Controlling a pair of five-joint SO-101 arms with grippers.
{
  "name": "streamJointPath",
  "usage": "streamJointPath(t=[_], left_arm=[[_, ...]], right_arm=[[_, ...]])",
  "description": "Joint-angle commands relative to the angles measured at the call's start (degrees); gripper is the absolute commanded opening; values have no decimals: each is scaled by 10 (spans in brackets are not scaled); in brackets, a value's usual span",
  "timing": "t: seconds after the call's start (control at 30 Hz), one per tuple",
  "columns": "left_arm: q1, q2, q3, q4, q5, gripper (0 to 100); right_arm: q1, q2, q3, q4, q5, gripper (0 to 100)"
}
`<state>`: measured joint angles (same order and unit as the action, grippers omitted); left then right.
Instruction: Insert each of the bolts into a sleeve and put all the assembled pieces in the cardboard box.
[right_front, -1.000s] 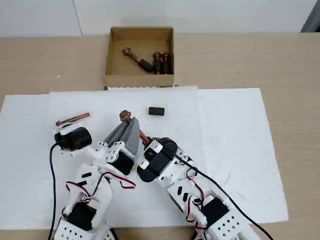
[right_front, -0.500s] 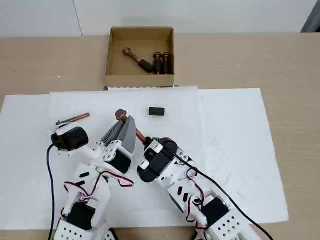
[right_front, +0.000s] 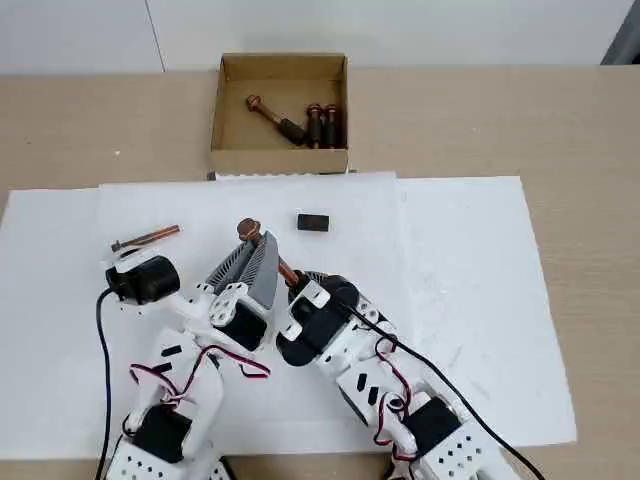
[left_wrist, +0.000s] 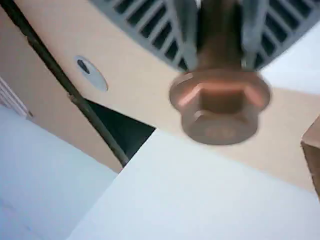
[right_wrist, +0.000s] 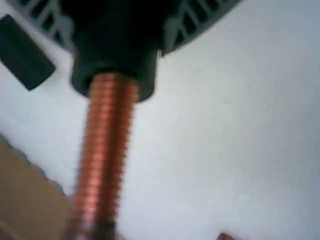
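Your two arms meet on the white sheet (right_front: 470, 300), a little left of its middle, sharing one bolt (right_front: 248, 231). The left gripper (right_front: 260, 243) is clamped on the shank just under the head. The right gripper (right_front: 299, 284) is clamped on a black sleeve (right_wrist: 116, 55), with the threaded end entered in it.

The risk, as I judge it, is misalignment: if your arms push off-axis, the thread may bind in the sleeve or the bolt may twist in the left jaws. If you release either side too soon, the pair could drop onto the sheet.

The cardboard box (right_front: 280, 160) sits on the table (right_front: 500, 120) just beyond the sheet's far edge. It holds what look like three assembled pieces (right_front: 315, 125), one slantwise and two side by side.

A second bolt (right_front: 147, 238) lies near the sheet's left edge. A spare sleeve (right_front: 313, 222) lies toward the far edge.
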<state>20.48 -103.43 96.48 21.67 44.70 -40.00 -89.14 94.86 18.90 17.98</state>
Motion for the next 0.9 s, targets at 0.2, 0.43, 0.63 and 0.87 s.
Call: streamJointPath(t=[0.2, 0.43, 0.63, 0.87], left_arm=[[4, -4, -1, -9, 3, 5], [30, -4, -1, 19, 4, 5], [84, -6, -3, 88, 4, 5], [98, -4, -1, 95, 2, 5]], right_arm=[[-18, -144, 16, 61, 23, 4], [-29, -147, 14, 78, 23, 4], [-13, -147, 11, 78, 23, 4], [1, -147, 8, 49, 23, 4]])
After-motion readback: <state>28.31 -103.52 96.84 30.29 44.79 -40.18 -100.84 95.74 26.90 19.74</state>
